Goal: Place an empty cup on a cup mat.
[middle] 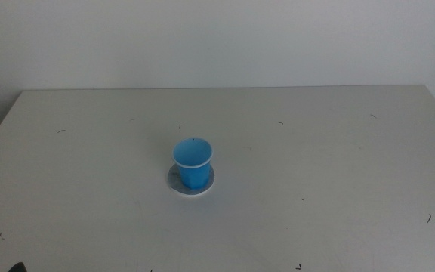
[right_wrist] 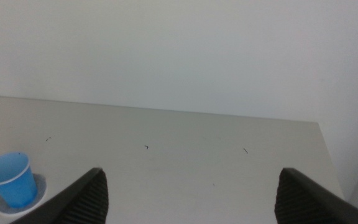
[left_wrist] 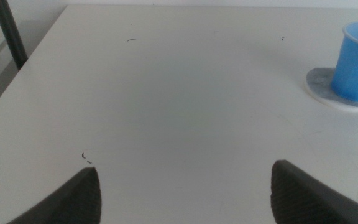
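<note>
The blue cup stands upright on the round grey cup mat near the middle of the table, and its inside looks empty. The left wrist view shows the cup on the mat well away from my left gripper, whose jaws stand wide open over bare table. In the right wrist view the cup sits on the mat, off to the side of my open right gripper. Both arms are drawn back; only a dark tip shows at the middle view's bottom edge.
The white table carries only small dark specks. A pale wall rises behind its far edge. A dark post stands beyond the table's side edge in the left wrist view.
</note>
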Controlling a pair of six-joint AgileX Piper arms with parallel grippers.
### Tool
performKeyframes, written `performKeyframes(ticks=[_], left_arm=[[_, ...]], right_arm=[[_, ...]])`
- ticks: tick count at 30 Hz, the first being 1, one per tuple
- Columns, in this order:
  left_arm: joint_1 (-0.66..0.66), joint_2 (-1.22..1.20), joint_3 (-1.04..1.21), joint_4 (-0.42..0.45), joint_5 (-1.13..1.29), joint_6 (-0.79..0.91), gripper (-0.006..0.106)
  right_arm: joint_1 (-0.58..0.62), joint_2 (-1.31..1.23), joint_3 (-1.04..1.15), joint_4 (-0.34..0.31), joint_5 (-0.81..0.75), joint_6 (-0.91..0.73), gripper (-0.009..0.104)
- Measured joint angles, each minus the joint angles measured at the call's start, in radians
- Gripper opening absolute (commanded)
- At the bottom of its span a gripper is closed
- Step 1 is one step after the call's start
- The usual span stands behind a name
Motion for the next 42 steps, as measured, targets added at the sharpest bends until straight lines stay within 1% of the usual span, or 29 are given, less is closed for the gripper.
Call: performKeyframes(ticks=[2, 3, 11, 14, 20, 24, 32, 39, 42], left_arm=[[0.0, 0.0, 0.0, 0.0, 0.0, 0.0, 0.105], [0.0, 0.0, 0.0, 0.0, 0.0, 0.0, 0.105], [0.0, 0.0, 0.0, 0.0, 0.0, 0.0, 0.105], [0.0, 0.0, 0.0, 0.0, 0.0, 0.0, 0.105], [0.0, 0.0, 0.0, 0.0, 0.0, 0.0, 0.105], [0.0, 0.0, 0.0, 0.0, 0.0, 0.0, 0.105], [0.0, 0.0, 0.0, 0.0, 0.0, 0.0, 0.105], [0.0, 0.0, 0.0, 0.0, 0.0, 0.0, 0.105], [0.0, 0.0, 0.0, 0.0, 0.0, 0.0, 0.105]], right_arm=[[0.0, -0.053, 0.113, 0.011, -0.126, -0.024, 0.093], [0.0, -0.072, 0.157, 0.011, -0.176, -0.028, 0.094], [0.0, -0.156, 0.525, 0.019, -0.644, -0.037, 0.094], [0.0, -0.159, 0.635, 0.028, -0.73, -0.037, 0.094], [0.0, -0.163, 0.761, 0.03, -0.739, -0.037, 0.094], [0.0, -0.218, 0.765, 0.03, -0.723, -0.037, 0.094], [0.0, -0.431, 0.765, 0.03, -0.727, -0.037, 0.094], [0.0, -0.489, 0.765, 0.03, -0.723, -0.037, 0.094], [0.0, -0.49, 0.765, 0.021, -0.677, -0.037, 0.094]])
